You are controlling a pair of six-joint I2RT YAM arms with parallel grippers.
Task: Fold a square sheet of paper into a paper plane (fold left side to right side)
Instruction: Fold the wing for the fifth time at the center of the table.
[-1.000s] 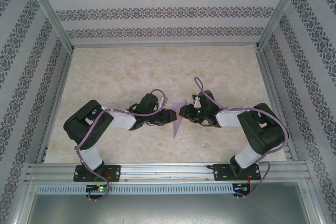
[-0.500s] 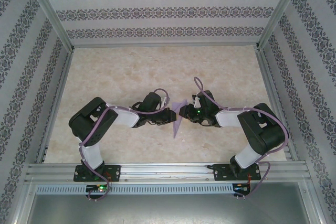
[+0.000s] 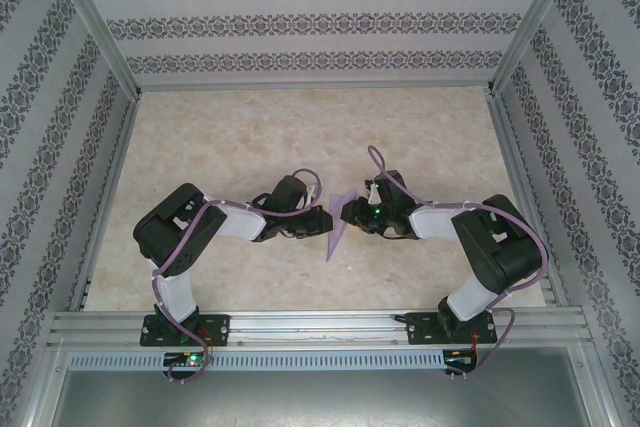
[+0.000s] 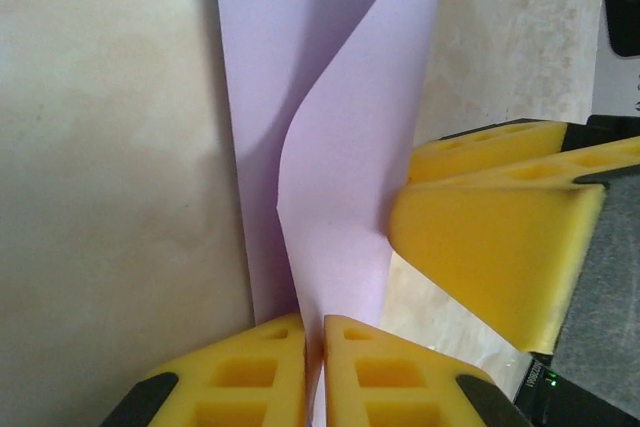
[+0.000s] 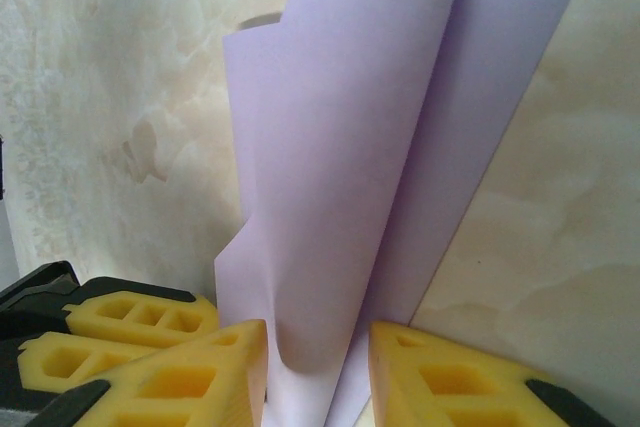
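The lilac paper plane (image 3: pixel 336 234) lies mid-table as a slim pointed triangle, one flap standing up between the two arms. My left gripper (image 3: pixel 327 219) reaches in from the left. In the left wrist view the left gripper (image 4: pixel 314 352) is shut on the lower edge of the raised flap of the paper plane (image 4: pixel 340 107). My right gripper (image 3: pixel 351 214) faces it from the right. In the right wrist view the right gripper (image 5: pixel 318 377) stands open, and the curled flap of the paper plane (image 5: pixel 350 147) rises in the gap between its fingers.
The right gripper's yellow fingers (image 4: pixel 490 247) sit close beside the flap in the left wrist view. The left gripper's fingers (image 5: pixel 130 325) show at the lower left of the right wrist view. Metal rails (image 3: pixel 320 325) run along the table's near edge, and patterned walls enclose the marbled table (image 3: pixel 250 137).
My left gripper has closed onto the raised paper flap and its arm has edged right. The right gripper has hardly moved.
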